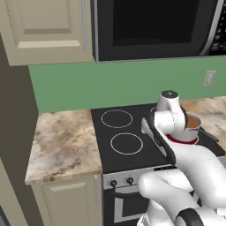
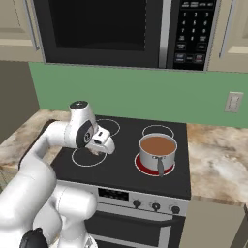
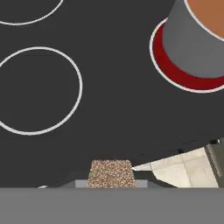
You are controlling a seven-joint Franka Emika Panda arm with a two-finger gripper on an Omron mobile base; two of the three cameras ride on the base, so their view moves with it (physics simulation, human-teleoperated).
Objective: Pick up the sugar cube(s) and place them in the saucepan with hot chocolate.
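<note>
In the right base view the gripper (image 2: 103,145) is hanging in the middle left of the frame over the black stovetop (image 2: 121,164), above the front left ring (image 2: 88,157) and well apart from the saucepan with hot chocolate (image 2: 157,149). The saucepan is sitting just right of centre on a red glowing ring (image 2: 145,168), brown liquid filling it, its dark handle pointing toward the lower edge of the frame.

In the hand view a speckled tan sugar cube (image 3: 111,173) is sitting at the bottom centre, right where the fingertips rise, so the gripper is standing narrowly closed on the cube and carrying it clear above the dark glass. The saucepan's grey wall (image 3: 192,48) and red band are occupying the upper right of that frame, with a white ring outline at the left.

In the left base view the arm is covering much of the lower right, and the saucepan (image 1: 192,123) is peeking out behind the wrist at the right edge. The marbled countertop (image 1: 66,143) is stretching along the left of the stove, beneath a green wall (image 1: 110,81) and a microwave (image 1: 154,26).
</note>
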